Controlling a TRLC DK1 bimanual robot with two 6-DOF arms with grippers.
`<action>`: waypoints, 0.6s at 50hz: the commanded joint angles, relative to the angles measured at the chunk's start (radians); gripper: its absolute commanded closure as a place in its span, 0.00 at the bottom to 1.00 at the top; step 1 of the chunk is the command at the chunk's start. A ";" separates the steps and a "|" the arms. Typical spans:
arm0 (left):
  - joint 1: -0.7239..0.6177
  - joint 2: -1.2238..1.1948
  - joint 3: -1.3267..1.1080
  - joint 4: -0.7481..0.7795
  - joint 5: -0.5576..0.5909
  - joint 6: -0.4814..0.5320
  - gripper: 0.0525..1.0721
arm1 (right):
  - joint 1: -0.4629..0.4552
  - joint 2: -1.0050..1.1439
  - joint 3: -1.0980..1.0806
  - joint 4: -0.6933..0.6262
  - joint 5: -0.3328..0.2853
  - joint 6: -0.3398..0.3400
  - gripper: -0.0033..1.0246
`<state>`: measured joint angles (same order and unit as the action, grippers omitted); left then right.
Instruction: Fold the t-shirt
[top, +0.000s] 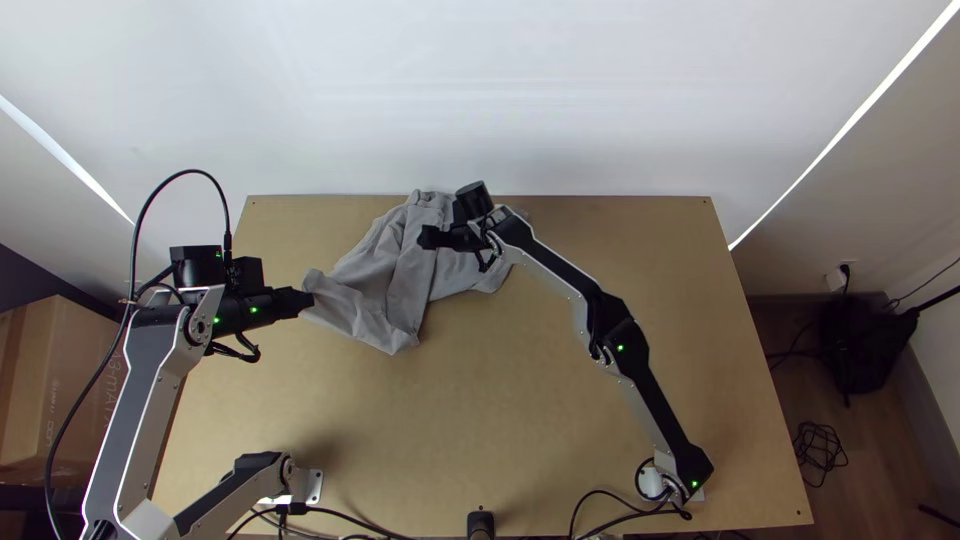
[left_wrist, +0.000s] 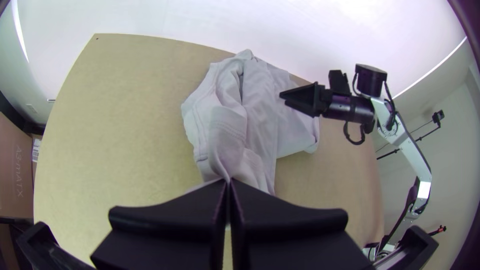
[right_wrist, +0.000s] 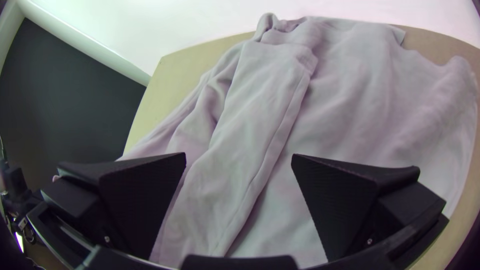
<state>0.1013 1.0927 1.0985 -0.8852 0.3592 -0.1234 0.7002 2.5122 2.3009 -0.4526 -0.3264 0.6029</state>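
Left pincer (top: 306, 301) grips t-shirt (top: 372, 285); box (top: 60, 385) beside table (top: 480, 410).

**Wooden table (top: 500, 400) is carrying a rumpled grey t-shirt (top: 367, 285)**

The table is showing a light, plain top (with small dark holes at its far corners). Near the far edge, left of the middle, the t-shirt is lying bunched, creases running through it and a strip of cloth doubling over the rest. Black cables (top: 350, 515) are curving across the near edge.
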 joint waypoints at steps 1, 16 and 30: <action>0.003 -0.020 -0.015 -0.009 0.007 -0.022 0.97 | 0.015 0.036 0.026 0.019 -0.016 0.034 0.10; 0.005 -0.027 -0.022 -0.009 0.006 -0.024 0.97 | 0.028 0.074 0.045 0.026 -0.033 0.041 0.10; 0.023 -0.031 -0.038 -0.008 0.006 -0.018 0.97 | 0.048 0.097 0.055 0.088 -0.031 0.044 0.10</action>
<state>0.1112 1.0809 1.0782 -0.8852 0.3588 -0.1310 0.7296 2.5748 2.3276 -0.3901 -0.3527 0.6250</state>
